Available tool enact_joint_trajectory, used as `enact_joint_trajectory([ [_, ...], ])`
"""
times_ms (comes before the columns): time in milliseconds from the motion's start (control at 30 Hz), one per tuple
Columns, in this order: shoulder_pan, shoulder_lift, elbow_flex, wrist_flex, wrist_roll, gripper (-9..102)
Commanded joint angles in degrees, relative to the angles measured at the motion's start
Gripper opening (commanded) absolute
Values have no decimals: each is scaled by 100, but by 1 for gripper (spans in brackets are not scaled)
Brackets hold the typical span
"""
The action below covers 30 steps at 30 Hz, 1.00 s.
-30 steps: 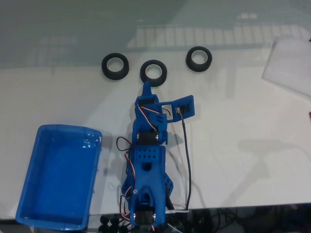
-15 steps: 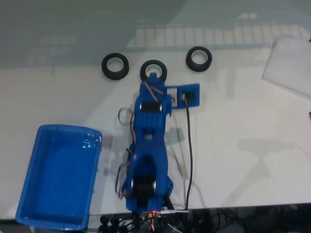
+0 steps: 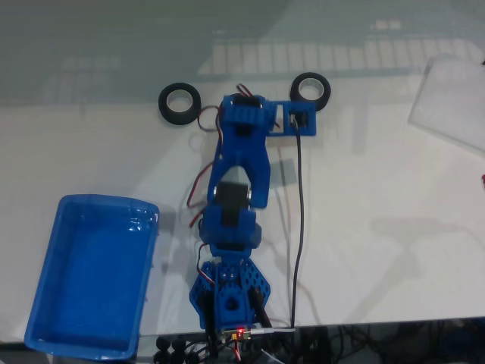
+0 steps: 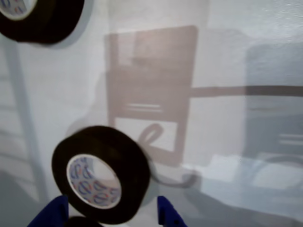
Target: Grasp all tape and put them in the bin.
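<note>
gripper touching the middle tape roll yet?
Cannot tell. In the wrist view the roll sits between the blue fingertips of the gripper, open around it, but the frame's bottom edge hides any contact.

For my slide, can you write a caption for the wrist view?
Open blue gripper reaching around a black tape roll on the white table, another roll nearby.

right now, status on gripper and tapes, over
Gripper open, straddling the middle tape roll. Other rolls on table. Bin empty. Nothing in the way.
</note>
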<state>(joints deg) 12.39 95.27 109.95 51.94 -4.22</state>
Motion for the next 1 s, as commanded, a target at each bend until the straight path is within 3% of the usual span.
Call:
enact_joint_trajectory([
  [0, -158, -562, -905, 281, -141, 24],
  [400, -246, -1688, -1494, 571, -413, 20],
  [567, -246, -1846, -1608, 571, -475, 0],
  [967, -387, -765, -1248, 545, -185, 0],
])
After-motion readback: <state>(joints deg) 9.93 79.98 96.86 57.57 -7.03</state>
